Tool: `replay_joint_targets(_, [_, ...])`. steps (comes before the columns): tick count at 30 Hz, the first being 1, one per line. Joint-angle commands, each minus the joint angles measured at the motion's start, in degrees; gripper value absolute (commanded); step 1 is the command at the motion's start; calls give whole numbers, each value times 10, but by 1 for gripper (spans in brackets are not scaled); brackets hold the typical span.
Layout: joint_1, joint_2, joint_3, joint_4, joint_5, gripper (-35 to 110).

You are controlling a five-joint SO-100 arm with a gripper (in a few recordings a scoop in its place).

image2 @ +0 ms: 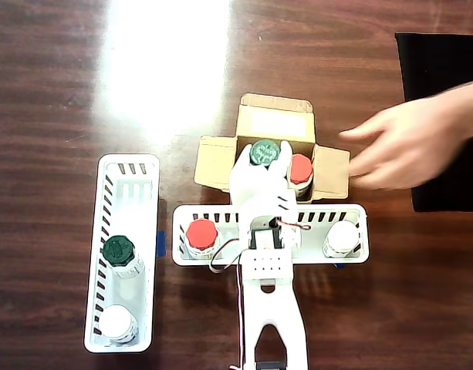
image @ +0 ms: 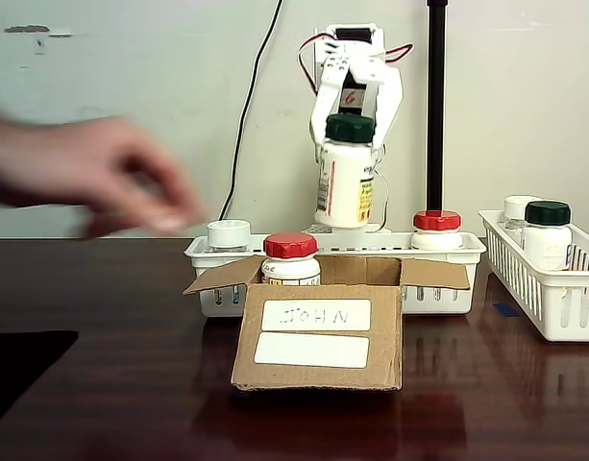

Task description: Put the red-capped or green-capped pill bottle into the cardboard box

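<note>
Cardboard box (image: 318, 336) already holds a red-capped pill bottle (image: 290, 259); directly above the box, the robot's hand (image: 350, 130) grips a green-capped pill bottle (image: 345, 173), not yet released.

Arm: one white SO-100 arm (image2: 271, 308), its base at the bottom edge of the overhead view, links stretched straight up the picture; red and black wires loop at the wrist. In the fixed view it faces the camera, upper section raised, wrist bent downward. Gripper (image: 350, 130): white, two-fingered, pointing down, fingers closed around the neck of a green-capped pill bottle (image: 346, 173) that hangs upright and off any surface. Overhead, the gripper (image2: 261, 162) flanks the green cap. Person's hand (image2: 402, 146): blurred, fingers extended, apart from the gripper.
</note>
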State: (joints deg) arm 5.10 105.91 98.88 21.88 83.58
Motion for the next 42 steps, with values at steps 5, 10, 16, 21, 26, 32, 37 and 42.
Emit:
replay_joint_targets(5, [11, -62, -43, -120, -16, 1])
replay_joint_targets(10, [1, -110, -40, -158, -17, 1])
replay_joint_targets(16, [-4, -127, 15, -217, -10, 1])
replay_joint_targets(21, [-11, -135, 60, -269, -16, 1])
replay_joint_targets(26, [-11, -178, 67, -313, -17, 2])
replay_joint_targets(32, [-9, -216, 65, -335, -14, 26])
replay_joint_targets(37, [-11, -221, 62, -335, -16, 52])
replay_joint_targets(42, [-12, -201, 62, -323, -14, 66])
